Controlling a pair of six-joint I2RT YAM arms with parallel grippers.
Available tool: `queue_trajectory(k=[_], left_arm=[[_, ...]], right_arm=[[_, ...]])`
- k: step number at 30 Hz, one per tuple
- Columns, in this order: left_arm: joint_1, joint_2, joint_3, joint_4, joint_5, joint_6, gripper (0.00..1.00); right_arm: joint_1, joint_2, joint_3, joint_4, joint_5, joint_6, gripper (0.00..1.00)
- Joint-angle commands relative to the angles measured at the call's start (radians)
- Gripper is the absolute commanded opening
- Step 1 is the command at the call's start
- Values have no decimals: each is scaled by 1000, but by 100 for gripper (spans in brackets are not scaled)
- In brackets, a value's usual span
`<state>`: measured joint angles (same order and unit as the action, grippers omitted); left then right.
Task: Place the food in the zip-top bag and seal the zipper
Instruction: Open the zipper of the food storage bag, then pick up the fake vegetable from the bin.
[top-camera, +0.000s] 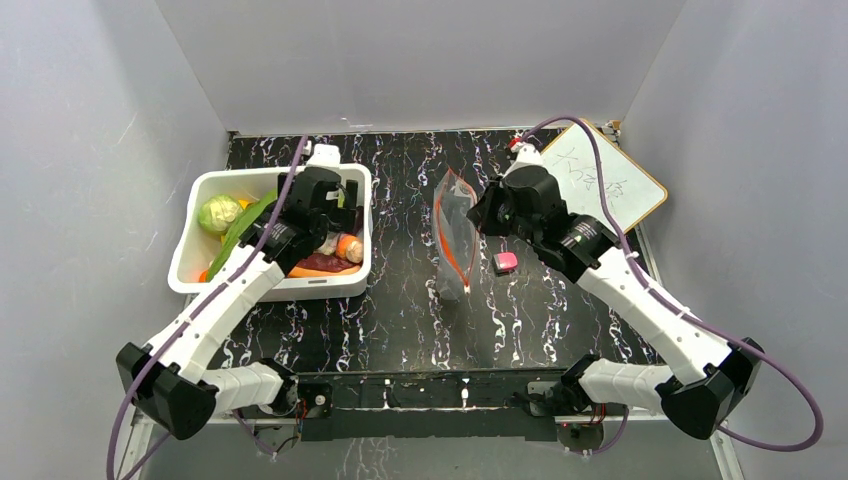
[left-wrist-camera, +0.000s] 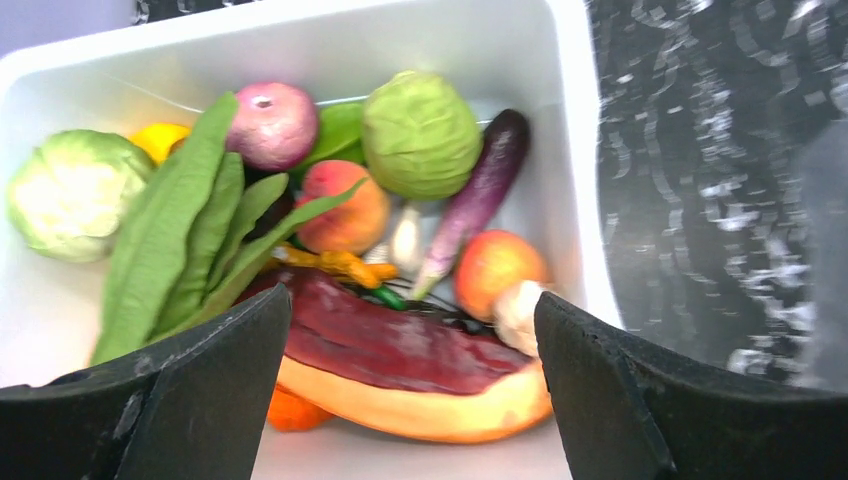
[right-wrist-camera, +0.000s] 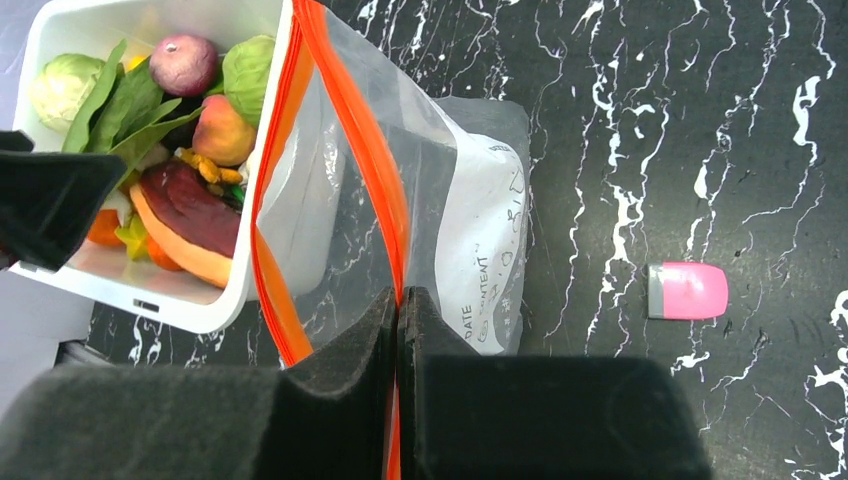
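The food (left-wrist-camera: 420, 135) lies in a white bin (top-camera: 190, 265): green cabbages, long green leaves (left-wrist-camera: 170, 240), a purple eggplant (left-wrist-camera: 485, 190), peaches, a pale mushroom and a maroon-and-orange slice (left-wrist-camera: 400, 360). My left gripper (left-wrist-camera: 412, 300) hangs open over the bin's right part, jaws wide apart with nothing between them; from above, the left gripper (top-camera: 325, 220) hides some food. The clear zip-top bag (top-camera: 455, 240) stands in the middle with its mouth spread. My right gripper (right-wrist-camera: 398, 295) is shut on the bag's red-orange zipper (right-wrist-camera: 350, 130) at one side of the mouth. I see no food in the bag (right-wrist-camera: 470, 230).
A small pink block (top-camera: 506, 262) lies on the black marbled table just right of the bag. A whiteboard (top-camera: 610, 180) leans at the back right. The bin's right wall (right-wrist-camera: 250, 250) stands close to the bag. Grey walls enclose the table.
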<state>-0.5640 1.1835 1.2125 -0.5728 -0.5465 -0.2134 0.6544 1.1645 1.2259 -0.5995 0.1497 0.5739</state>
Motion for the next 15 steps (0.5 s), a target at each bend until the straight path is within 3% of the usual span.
queue_trajectory(k=[1, 12, 15], left_arm=[[52, -3, -80, 73, -54, 289, 92], [216, 18, -123, 16, 21, 624, 95], [324, 9, -188, 118, 3, 775, 98]], right_arm=[[2, -62, -19, 77, -34, -10, 0], [2, -88, -57, 93, -123, -34, 0], [2, -108, -71, 92, -138, -34, 0]])
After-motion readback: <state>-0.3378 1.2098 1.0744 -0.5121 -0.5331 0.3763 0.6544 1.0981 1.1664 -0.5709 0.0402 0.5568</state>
